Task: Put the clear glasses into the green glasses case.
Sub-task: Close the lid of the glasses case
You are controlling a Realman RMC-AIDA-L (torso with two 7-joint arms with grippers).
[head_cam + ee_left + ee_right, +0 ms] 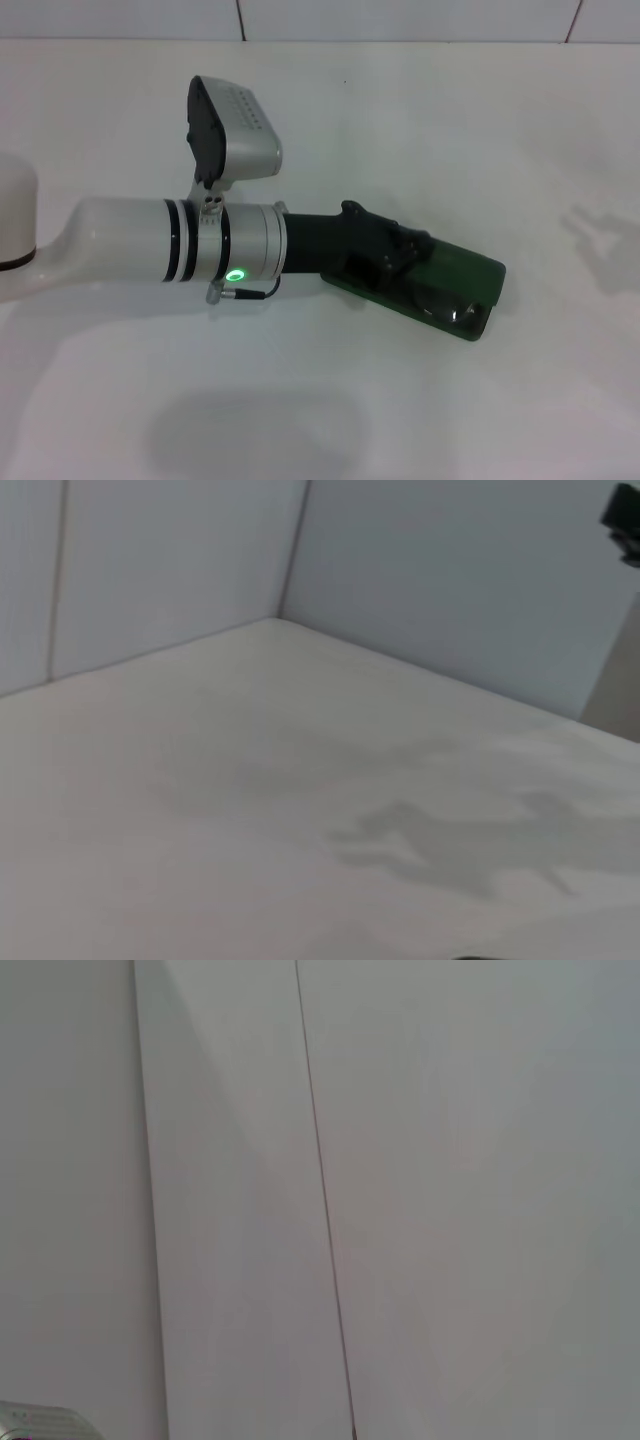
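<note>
In the head view the green glasses case (468, 272) lies on the white table right of centre, its long side angled toward the near right. A clear curved lens with bright glints, the clear glasses (447, 303), shows at the case's near side, within its outline. My left gripper (398, 258), black, reaches in from the left and sits over the case's left half, hiding that part of the case and the glasses. Whether it touches the glasses cannot be made out. The right gripper is out of view.
The white left arm (150, 240) crosses the table from the left, with its camera housing (235, 128) standing above it. A tiled wall (400, 18) bounds the table (400, 420) at the back. The wrist views show mostly bare table and wall panels.
</note>
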